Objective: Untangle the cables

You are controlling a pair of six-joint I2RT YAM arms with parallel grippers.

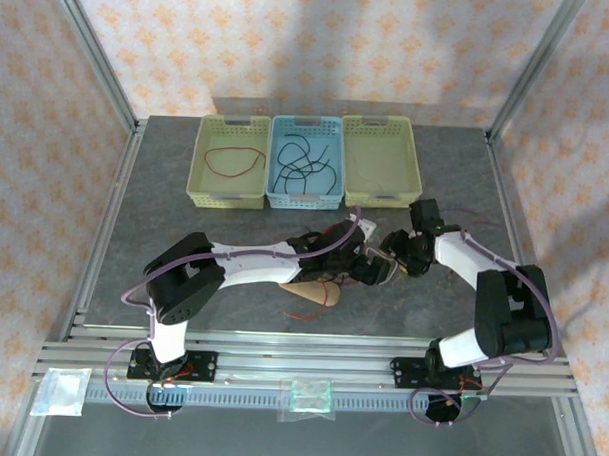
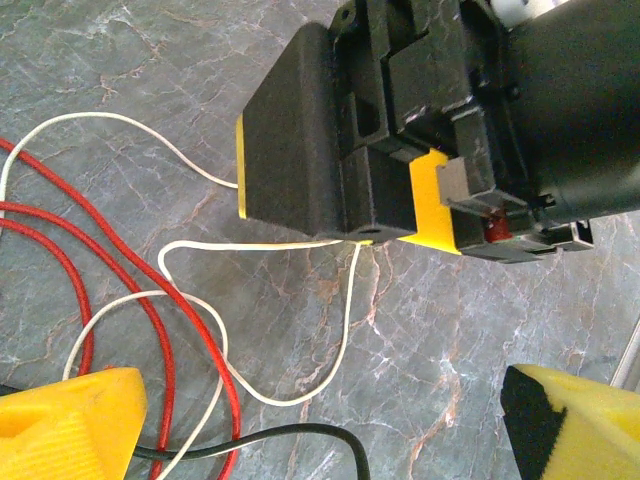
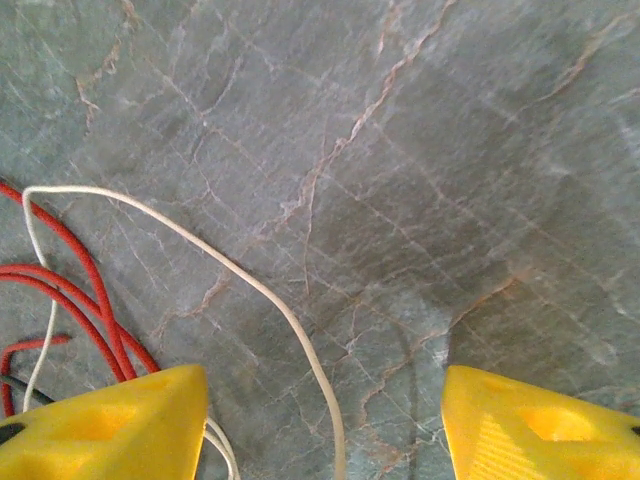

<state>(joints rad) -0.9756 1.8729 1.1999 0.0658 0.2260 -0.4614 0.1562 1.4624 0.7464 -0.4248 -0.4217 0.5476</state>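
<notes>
Jaws wide on the left gripper (image 2: 322, 400), gripping nothing; just ahead of and between its fingers the red cable (image 2: 165, 380), white cable (image 2: 110, 116) and black cable (image 2: 290, 430) cross on the table (image 2: 450, 330); right gripper (image 3: 322, 400) jaws also well apart, nothing pinched; white cable runs on the table between its fingers, close to one, red cable looping beside that same finger; left wrist view adds the right gripper's black body just ahead, white cable passing under it; top external adds both grippers close together, a tan pad (image 1: 312, 291) partly under the left arm, and beyond them a yellow basket (image 1: 225, 199) holding a red loop (image 1: 236, 173), a blue basket (image 1: 303, 201) holding a black strand (image 1: 305, 168), a second yellow basket (image 1: 384, 199).
</notes>
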